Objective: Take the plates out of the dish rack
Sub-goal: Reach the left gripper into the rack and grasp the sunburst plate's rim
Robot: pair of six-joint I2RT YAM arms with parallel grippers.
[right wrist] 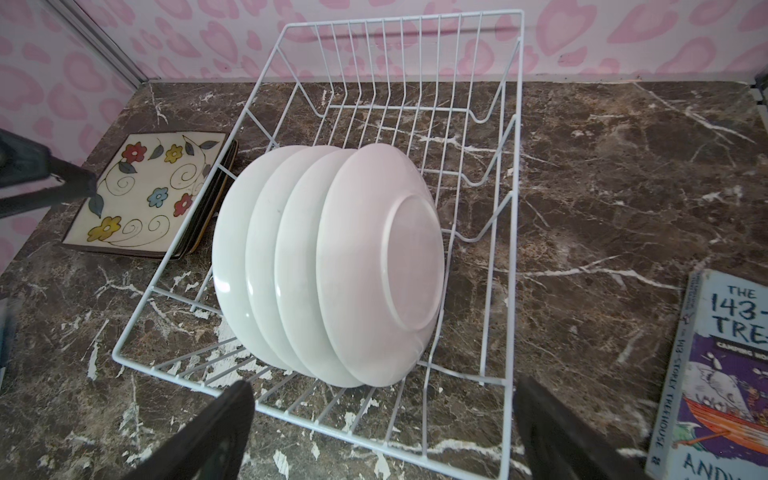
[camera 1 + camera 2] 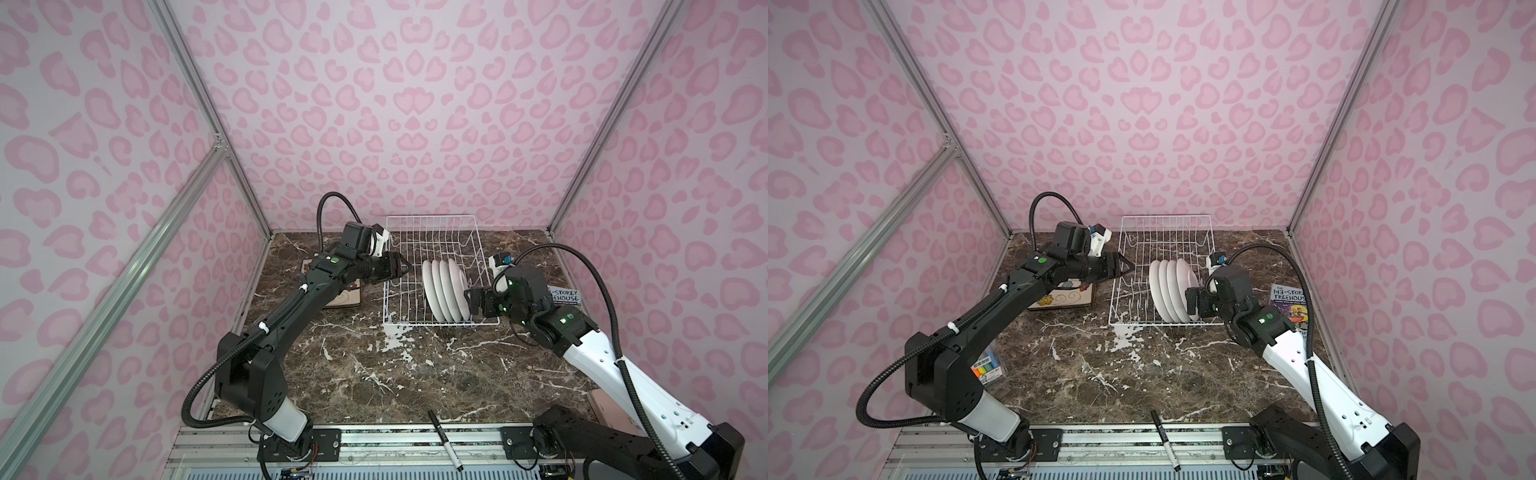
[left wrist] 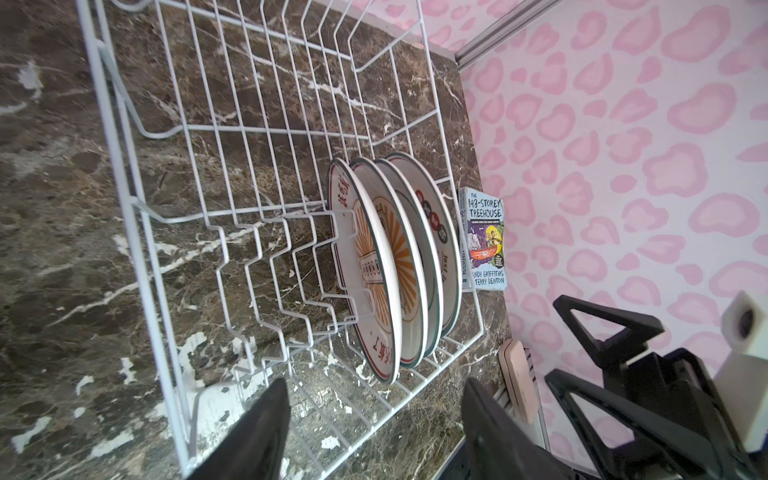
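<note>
In both top views, a black marker pen (image 2: pixel 445 440) is being shown nearest, lying across the ribbed metal rail at the table's front edge. Beyond it, the glossy brown marble-patterned table (image 2: pixel 374 374), veined in white, is being crossed by both arms.

The right gripper (image 2: pixel 473 301) is being held with its jaws spread wide and empty at the near right corner of the dish rack (image 2: pixel 415 323), just beside the plates but apart from them. The rack, a rectangular basket of thin white wire with sloped sides, is being supported on the table's far half.

Four round plates (image 2: pixel 442 291), smooth and white-backed, are being kept on edge, leaning between the tines in the rack's near right part. In the left wrist view their faces are being shown with orange rays and red characters.

The left gripper (image 2: pixel 401 270) is being held over the rack's left rim, jaws parted and empty. Left of the rack, square flowered plates (image 2: pixel 1065 297) are being kept in a flat stack, partly hidden by the left arm. A paperback book (image 2: pixel 1289 303) is being partly covered by the right arm.
</note>
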